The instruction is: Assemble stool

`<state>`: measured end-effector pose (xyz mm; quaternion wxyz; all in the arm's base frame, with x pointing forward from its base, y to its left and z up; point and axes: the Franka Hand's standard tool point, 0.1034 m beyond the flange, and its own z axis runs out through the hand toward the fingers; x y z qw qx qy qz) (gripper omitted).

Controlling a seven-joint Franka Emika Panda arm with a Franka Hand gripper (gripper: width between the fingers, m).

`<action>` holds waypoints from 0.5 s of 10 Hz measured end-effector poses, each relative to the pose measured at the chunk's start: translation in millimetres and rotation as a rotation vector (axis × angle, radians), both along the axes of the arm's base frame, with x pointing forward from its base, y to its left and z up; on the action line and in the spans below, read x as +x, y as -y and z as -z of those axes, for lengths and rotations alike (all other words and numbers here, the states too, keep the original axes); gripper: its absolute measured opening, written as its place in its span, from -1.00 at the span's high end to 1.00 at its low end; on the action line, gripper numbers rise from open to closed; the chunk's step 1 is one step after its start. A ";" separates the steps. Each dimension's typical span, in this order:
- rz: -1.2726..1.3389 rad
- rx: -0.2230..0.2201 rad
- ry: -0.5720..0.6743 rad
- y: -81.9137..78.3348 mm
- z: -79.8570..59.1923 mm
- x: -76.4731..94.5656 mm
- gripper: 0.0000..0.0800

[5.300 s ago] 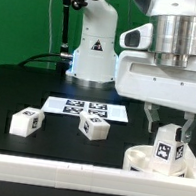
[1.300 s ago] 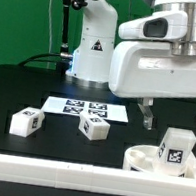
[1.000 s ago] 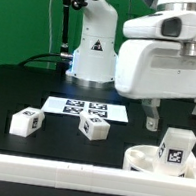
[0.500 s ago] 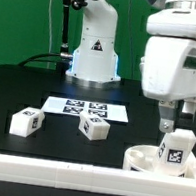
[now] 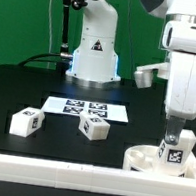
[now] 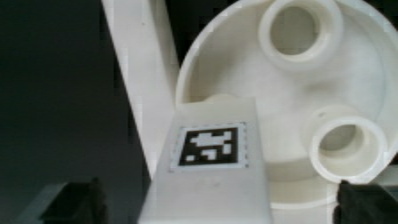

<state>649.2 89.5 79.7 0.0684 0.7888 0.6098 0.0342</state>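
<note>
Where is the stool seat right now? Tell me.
The seat lies at the exterior view's lower right, just behind the white front bar, with a leg standing on it directly below the hand.

The robot is mostly white and smooth, like shiny plastic. Its base (image 5: 93,47) at the back is fat and round, with a soft blue light (image 5: 92,61) low on it. The end of the arm (image 5: 189,78) is a big white block under a grey metal ring (image 5: 195,11). The fingers (image 5: 171,124) are thin and dark grey.
</note>
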 end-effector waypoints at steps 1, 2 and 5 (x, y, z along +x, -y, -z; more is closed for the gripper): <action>0.001 0.000 0.000 0.8 0.0 0.1 -0.31; 0.002 -0.001 0.000 1.1 -0.1 0.2 0.04; 0.028 0.003 0.002 1.5 -0.3 0.3 0.15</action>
